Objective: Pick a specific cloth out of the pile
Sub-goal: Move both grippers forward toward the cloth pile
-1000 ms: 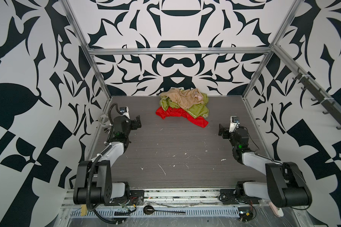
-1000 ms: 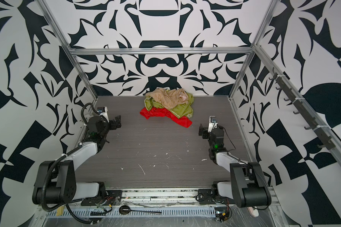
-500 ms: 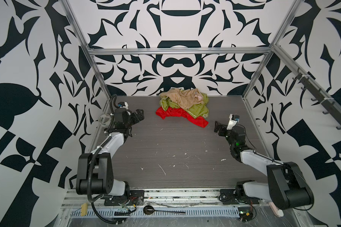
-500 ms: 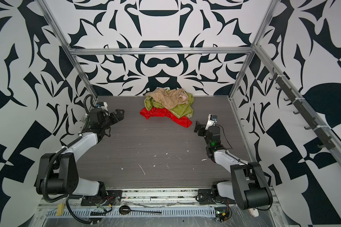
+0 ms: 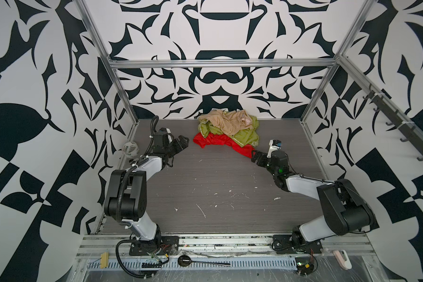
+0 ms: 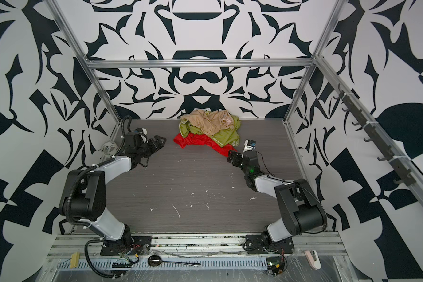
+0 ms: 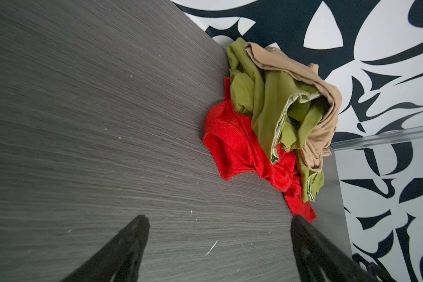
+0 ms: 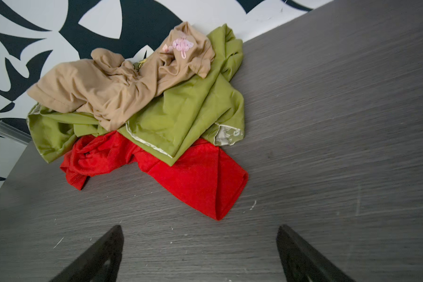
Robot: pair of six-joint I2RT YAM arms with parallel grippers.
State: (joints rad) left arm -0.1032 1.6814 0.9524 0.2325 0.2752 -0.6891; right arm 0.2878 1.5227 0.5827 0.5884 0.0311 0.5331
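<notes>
Just ahead of our right gripper (image 8: 199,228), jaws wide and empty, the bright red shiny fabric cloth (image 8: 198,178) sticks out from under the olive-green cloth (image 8: 188,109) and beige tan cloth (image 8: 108,85) in the pile (image 5: 227,129); our left gripper (image 7: 219,219), equally agape, faces its other exposed end, we judge to pull it free

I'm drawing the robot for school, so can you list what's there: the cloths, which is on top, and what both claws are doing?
Pile: three cloths heaped at the back of the grey floor
Top: beige cloth
Middle: olive-green cloth with pale trim
Bottom: red cloth, partly covered, poking out in front
Left claw: open, empty, facing the red cloth, not touching
Right claw: open, empty, near the red cloth's end, not touching
</notes>
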